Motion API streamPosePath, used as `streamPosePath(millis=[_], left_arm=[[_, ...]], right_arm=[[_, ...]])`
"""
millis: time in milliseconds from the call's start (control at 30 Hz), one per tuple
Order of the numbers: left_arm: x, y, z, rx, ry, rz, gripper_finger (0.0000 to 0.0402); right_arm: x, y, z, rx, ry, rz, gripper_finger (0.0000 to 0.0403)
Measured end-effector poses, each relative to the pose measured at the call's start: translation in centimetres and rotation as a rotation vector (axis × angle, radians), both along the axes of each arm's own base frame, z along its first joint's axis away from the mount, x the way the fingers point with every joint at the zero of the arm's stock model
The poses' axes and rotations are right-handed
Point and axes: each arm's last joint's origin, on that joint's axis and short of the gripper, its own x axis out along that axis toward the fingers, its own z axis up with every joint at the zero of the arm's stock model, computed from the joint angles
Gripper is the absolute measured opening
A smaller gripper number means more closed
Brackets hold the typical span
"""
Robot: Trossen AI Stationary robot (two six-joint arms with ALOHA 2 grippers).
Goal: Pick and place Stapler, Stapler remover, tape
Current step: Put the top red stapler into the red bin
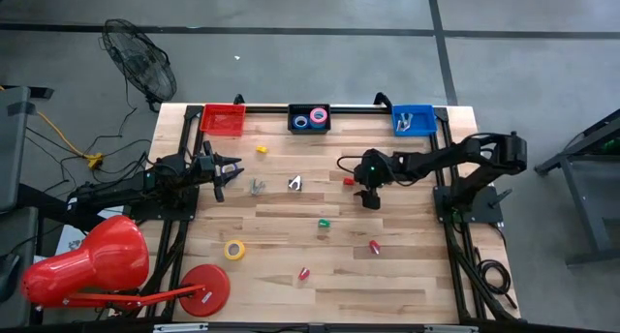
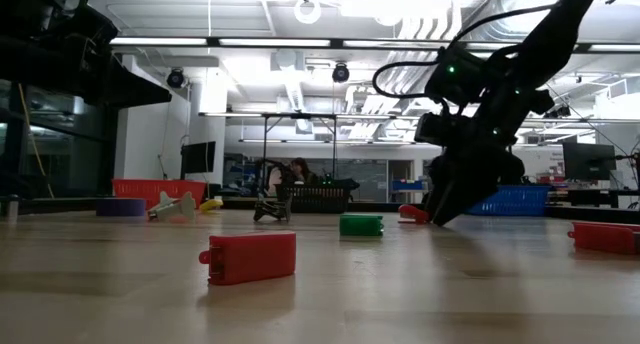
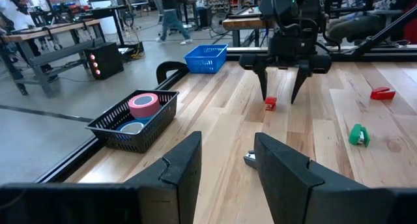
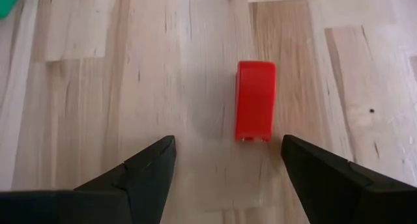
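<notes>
My right gripper [image 4: 228, 144] is open and points down over a small red stapler [image 4: 255, 100] that lies flat on the table, just beyond its fingertips; I also see this stapler [image 1: 347, 180] from above. My left gripper [image 3: 228, 149] is open and level near the table's left side, with a metal stapler remover [image 3: 250, 159] showing between its fingers, untouched. A second remover [image 1: 295, 183] lies nearby. A yellow tape roll [image 1: 234, 249] lies flat near the front. Pink tape [image 3: 143, 105] and blue tape [image 3: 132, 127] sit in the black bin [image 1: 310, 118].
A red bin [image 1: 224, 118] and a blue bin [image 1: 414, 120] flank the black one on the far edge. A green stapler [image 1: 324, 223] and two red staplers [image 1: 374, 246], [image 1: 304, 273] lie mid-table. A red lamp base [image 1: 205, 287] stands at the near left corner.
</notes>
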Motion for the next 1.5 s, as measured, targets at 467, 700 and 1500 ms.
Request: streamPosePath(millis=[467,700,1500], left_arm=[[0.0,0.0,0.01,0.0,0.0,0.0,0.0138],[0.0,0.0,0.0,0.0,0.0,0.0,0.0138],[0.0,0.0,0.0,0.0,0.0,0.0,0.0138]], right_arm=[[0.13,-0.94,0.16,-0.008,-0.039,-0.027,0.024],[0.18,-1.01,0.2,-0.03,-0.044,-0.024,0.0193],[0.28,-0.97,0.29,0.023,-0.064,-0.067,0.0067]])
